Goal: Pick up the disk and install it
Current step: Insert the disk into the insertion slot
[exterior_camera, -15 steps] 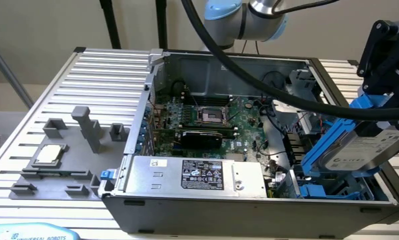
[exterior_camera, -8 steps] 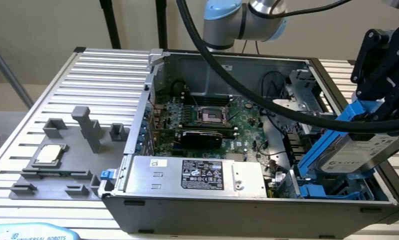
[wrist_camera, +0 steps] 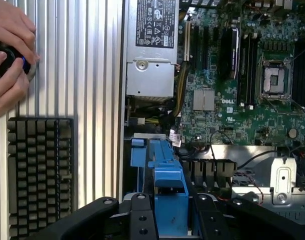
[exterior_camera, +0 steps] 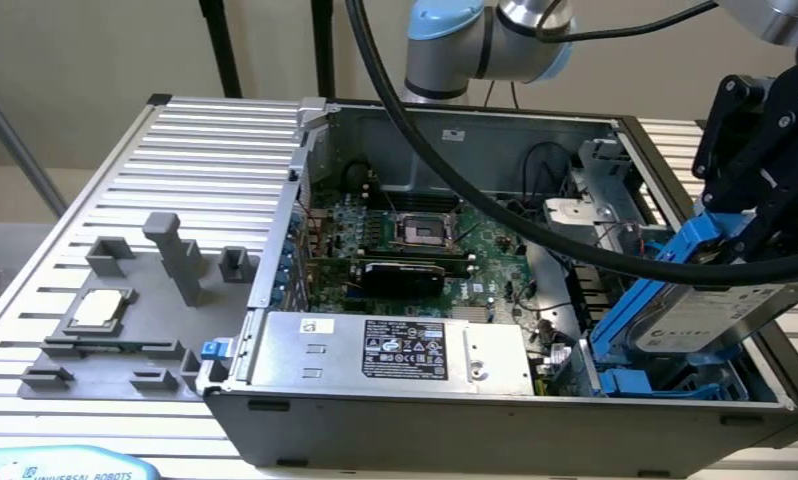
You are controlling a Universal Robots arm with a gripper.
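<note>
The disk [exterior_camera: 713,318], a silver-grey drive with a white label in a bright blue frame, hangs tilted over the drive bay [exterior_camera: 637,380] at the exterior view's right end of the open computer case [exterior_camera: 506,415]. My gripper [exterior_camera: 757,232] is shut on its upper end, with the black fingers [exterior_camera: 773,150] clamping the blue frame. In the wrist view the blue frame [wrist_camera: 167,185] runs between the two black fingers [wrist_camera: 142,220] of my gripper [wrist_camera: 170,222]. The disk's lower end is close to the blue bay rails; I cannot tell whether it touches them.
Inside the case are the motherboard [exterior_camera: 413,235] and a large silver box with a black label [exterior_camera: 399,350]. Thick black cables [exterior_camera: 506,200] cross above the case. A small square chip [exterior_camera: 99,308] rests on grey fixtures. A person's hands [wrist_camera: 10,50] and a keyboard [wrist_camera: 40,170] lie beside the case.
</note>
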